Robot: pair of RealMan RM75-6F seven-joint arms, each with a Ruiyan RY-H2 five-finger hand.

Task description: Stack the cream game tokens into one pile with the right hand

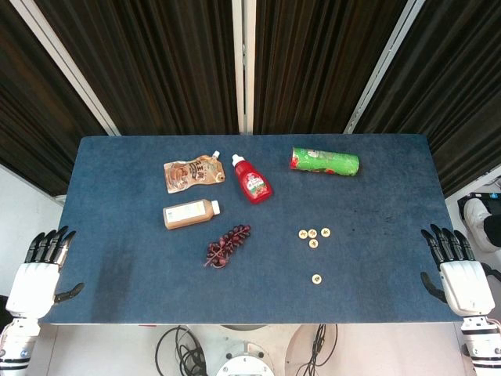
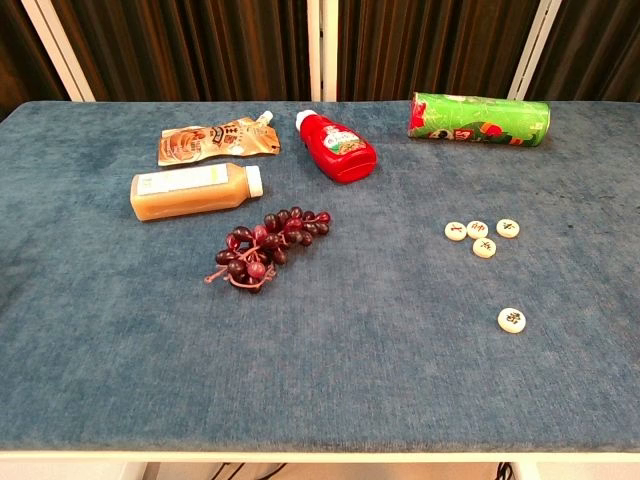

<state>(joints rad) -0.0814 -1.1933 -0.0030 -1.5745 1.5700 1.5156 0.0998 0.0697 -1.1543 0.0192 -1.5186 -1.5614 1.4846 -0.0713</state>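
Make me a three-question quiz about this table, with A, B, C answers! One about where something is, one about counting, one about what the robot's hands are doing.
1. Where is the lone token?
A. Nearer the robot than the token cluster
B. On the green can
C. Beside the grapes

2. How many cream tokens lie on the table?
A. Three
B. Five
C. Eight

3. What is the right hand doing?
A. Holding a token
B. Squeezing the red bottle
C. Open at the table edge, holding nothing

Answers: 1 A, it lies apart, closer to the front edge. 2 B, four clustered plus one alone. 3 C, like the left hand, its fingers are spread and empty.
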